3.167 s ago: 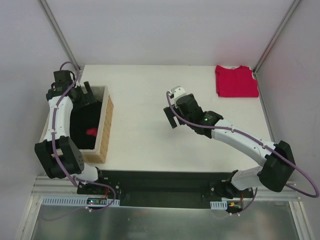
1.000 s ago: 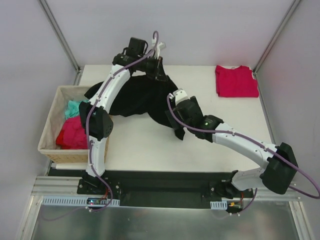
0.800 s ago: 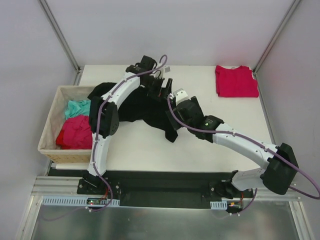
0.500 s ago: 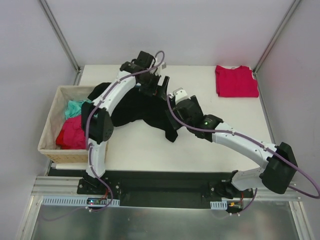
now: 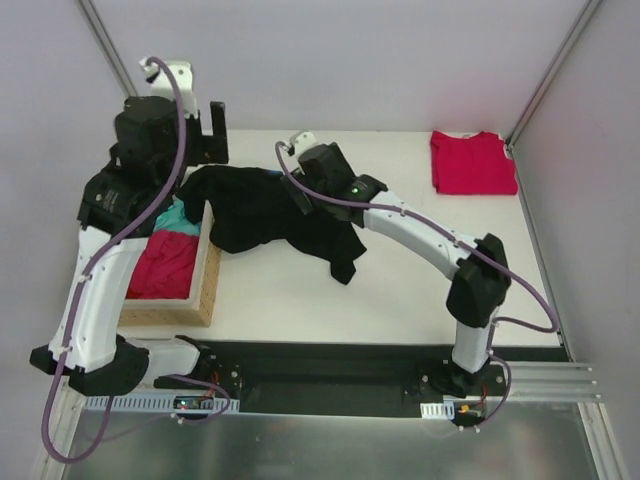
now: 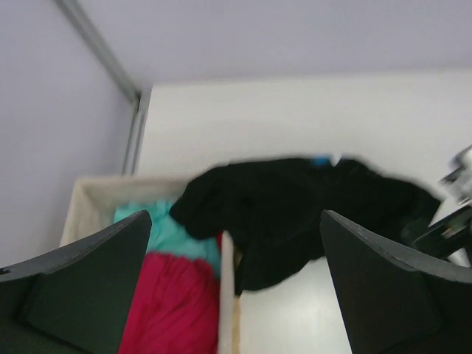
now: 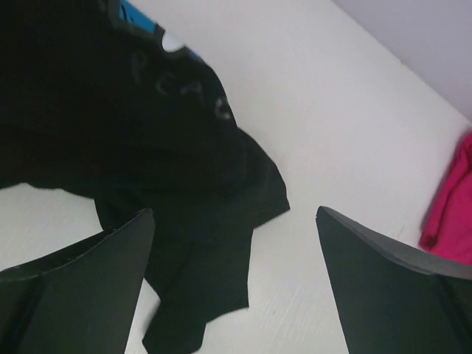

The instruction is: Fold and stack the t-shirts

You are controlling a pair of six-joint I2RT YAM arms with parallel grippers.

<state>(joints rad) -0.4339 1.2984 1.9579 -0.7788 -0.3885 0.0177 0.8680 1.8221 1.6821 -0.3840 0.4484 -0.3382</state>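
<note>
The black t-shirt (image 5: pixel 285 215) lies crumpled on the table, with its left part draped over the basket rim. It also shows in the left wrist view (image 6: pixel 295 214) and in the right wrist view (image 7: pixel 147 118), with faint pale lettering. A folded crimson-red t-shirt (image 5: pixel 472 162) lies at the back right corner and shows at the right edge of the right wrist view (image 7: pixel 453 210). My left gripper (image 5: pixel 213 135) (image 6: pixel 236 295) is open and empty, held high above the basket's far end. My right gripper (image 5: pixel 303 192) (image 7: pixel 236 280) is open and empty, well above the black shirt.
A woven tan basket (image 5: pixel 205 285) (image 6: pixel 227 295) stands at the table's left edge and holds teal cloth (image 6: pixel 169 236) and red cloth (image 5: pixel 160 265) (image 6: pixel 177 310). Metal frame posts (image 5: pixel 120 70) rise at the back corners.
My left gripper has let go of the black shirt and swung up and back to the left over the basket. My right arm has reached farther left over the shirt, which has dropped onto the table.
</note>
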